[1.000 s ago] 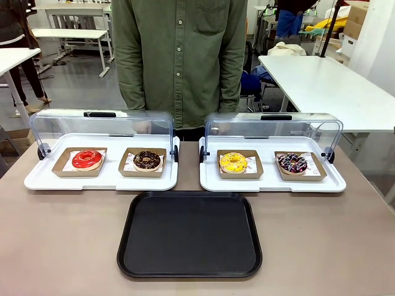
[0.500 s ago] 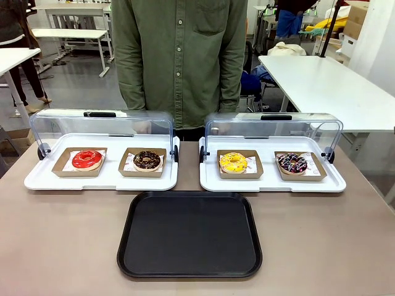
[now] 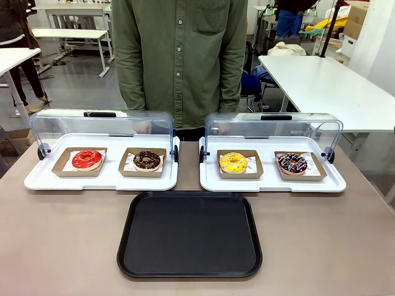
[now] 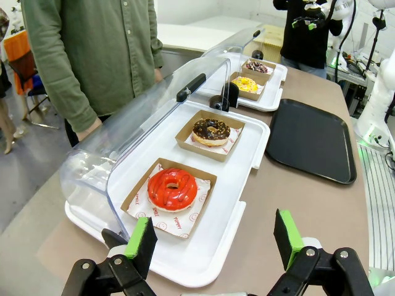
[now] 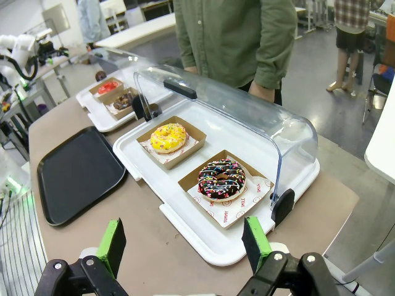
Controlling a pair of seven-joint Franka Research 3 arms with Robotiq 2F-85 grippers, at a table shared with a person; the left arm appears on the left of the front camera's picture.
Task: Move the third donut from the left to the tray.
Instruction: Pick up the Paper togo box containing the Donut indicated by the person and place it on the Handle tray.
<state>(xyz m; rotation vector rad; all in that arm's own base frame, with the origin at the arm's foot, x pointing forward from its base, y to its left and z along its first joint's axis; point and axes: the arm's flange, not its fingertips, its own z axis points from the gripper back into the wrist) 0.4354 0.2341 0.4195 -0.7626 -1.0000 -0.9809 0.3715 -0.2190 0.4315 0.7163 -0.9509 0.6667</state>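
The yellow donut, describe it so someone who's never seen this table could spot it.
Two white display trays with raised clear lids sit behind a black tray. On the right-hand display tray, two donuts lie in brown cardboard trays. The yellow donut is the left of these, the only yellow-iced one, beside a dark sprinkled donut.

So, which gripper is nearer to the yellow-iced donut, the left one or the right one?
Right. The right gripper hovers beside the display tray holding the yellow-iced donut, one donut away. The left gripper is at the other display tray, by the red-iced donut.
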